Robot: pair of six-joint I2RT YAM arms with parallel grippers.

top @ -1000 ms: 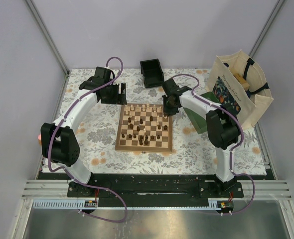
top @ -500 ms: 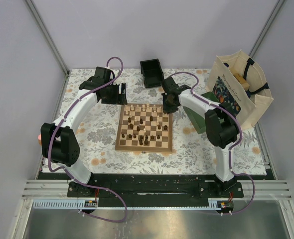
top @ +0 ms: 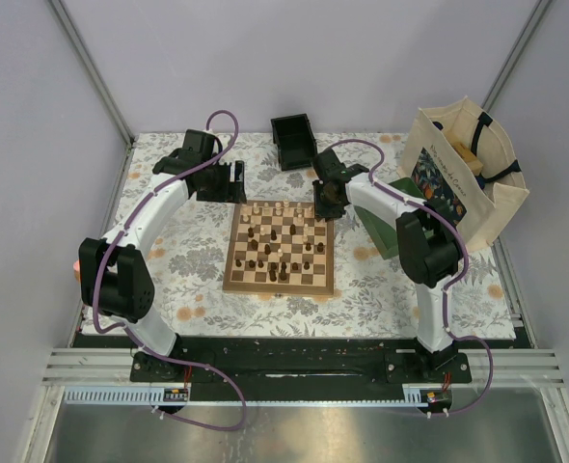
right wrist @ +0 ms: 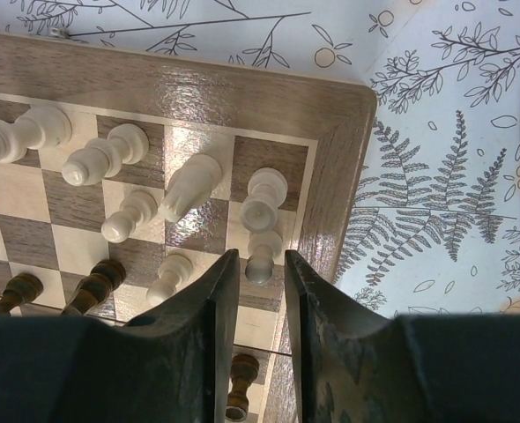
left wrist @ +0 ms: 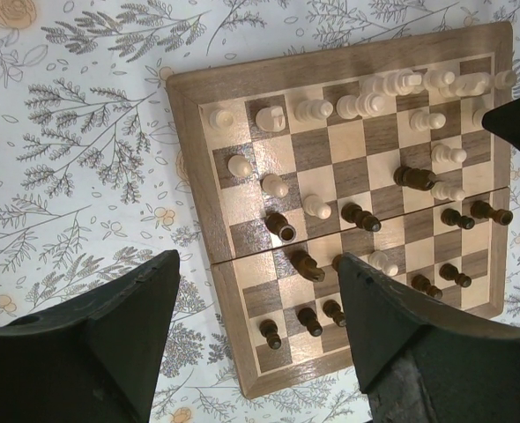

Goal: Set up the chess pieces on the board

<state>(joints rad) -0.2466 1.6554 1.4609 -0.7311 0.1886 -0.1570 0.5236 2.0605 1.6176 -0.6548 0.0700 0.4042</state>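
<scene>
The board (top: 229, 280) lies mid-table with pale and dark chess pieces (top: 277, 241) spread over it. My right gripper (top: 325, 207) hangs over its far right corner. In the right wrist view its jaws (right wrist: 262, 256) stand a little apart, open, around a pale pawn (right wrist: 260, 266) that stands on its own by the border (right wrist: 330, 159), with a gap on each side. More pale pieces (right wrist: 264, 198) stand just beyond. My left gripper (top: 234, 181) is open and empty beyond the far left corner; its view shows the board (left wrist: 189, 159), pale pieces (left wrist: 366, 104) and dark pieces (left wrist: 357, 214).
A small black box (top: 294, 141) sits at the back of the floral tablecloth. A tote bag (top: 463, 183) stands at the right, with a green tray (top: 386, 241) between it and the board, partly under my right arm.
My right gripper's jaws have widened and let go of the pale pawn, after shifting slightly toward the far edge. The left arm has not moved.
</scene>
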